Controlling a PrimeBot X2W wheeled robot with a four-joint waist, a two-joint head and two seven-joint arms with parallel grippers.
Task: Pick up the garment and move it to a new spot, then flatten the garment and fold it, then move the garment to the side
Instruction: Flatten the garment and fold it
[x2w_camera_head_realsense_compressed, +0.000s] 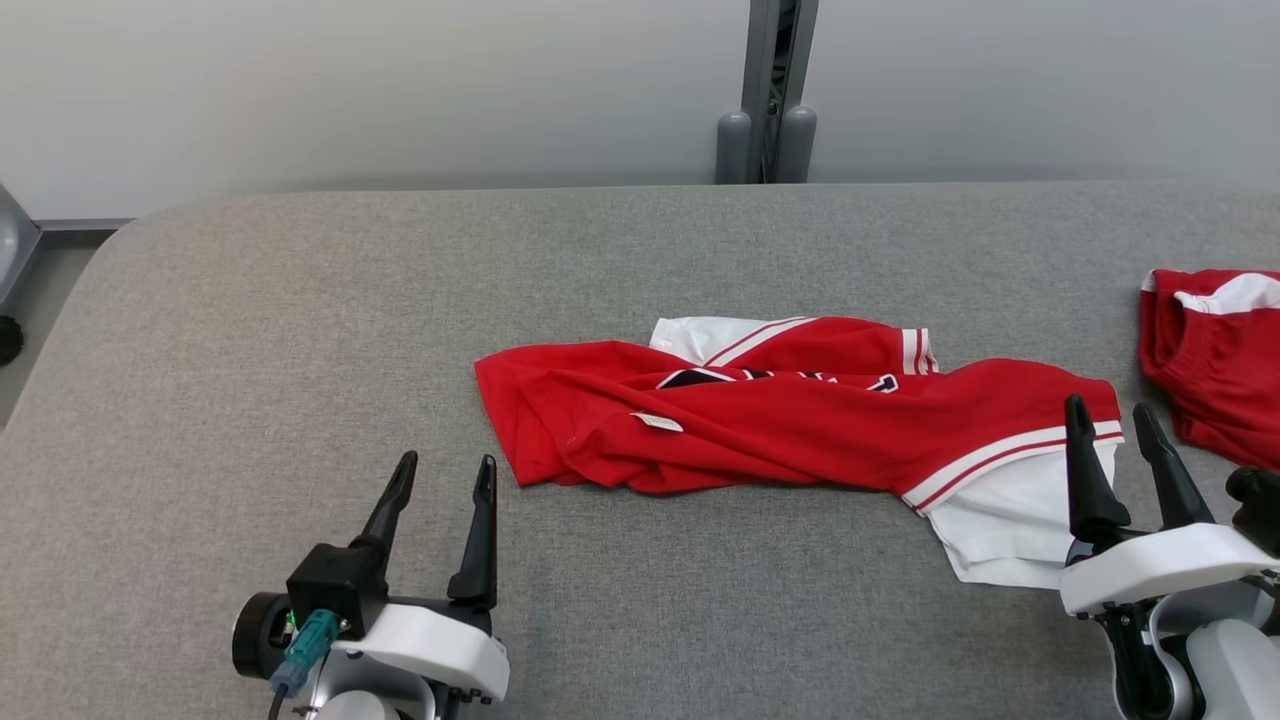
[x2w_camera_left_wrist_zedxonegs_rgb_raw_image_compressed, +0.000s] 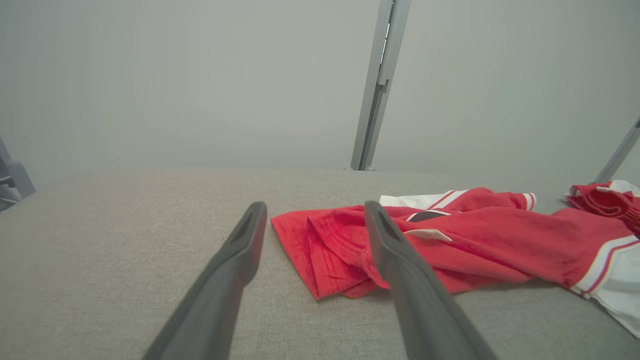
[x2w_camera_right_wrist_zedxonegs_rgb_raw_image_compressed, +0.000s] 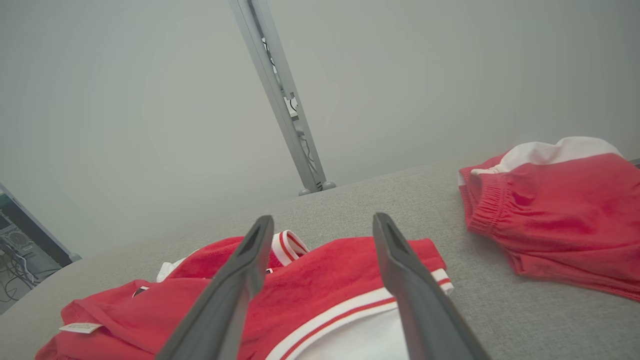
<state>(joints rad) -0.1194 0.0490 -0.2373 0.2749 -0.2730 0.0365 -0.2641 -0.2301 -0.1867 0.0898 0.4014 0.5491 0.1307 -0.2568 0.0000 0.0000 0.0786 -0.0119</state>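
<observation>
Crumpled red jersey garment with white striped trim (x2w_camera_head_realsense_compressed: 800, 430) lies mid-table on grey fabric tabletop (x2w_camera_head_realsense_compressed: 300, 330), long axis running left-right between the 2 claws. Left gripper (x2w_camera_head_realsense_compressed: 447, 462) spread wide, empty; red end sits just ahead and to its right, apart. Right gripper (x2w_camera_head_realsense_compressed: 1108, 408) spread wide, empty, nearer: it stands over the white-banded end, probably hovering, contact unclear. Second bunched red-and-white garment (x2w_camera_head_realsense_compressed: 1215, 350) lies further right, apart

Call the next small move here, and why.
Probably move the left gripper, jaws open, to the plain red end of the red-and-white jersey just ahead and right of it, and pinch. The jersey lies crumpled on the grey table, unheld; the left gripper hovers open beside its red hem.
</observation>
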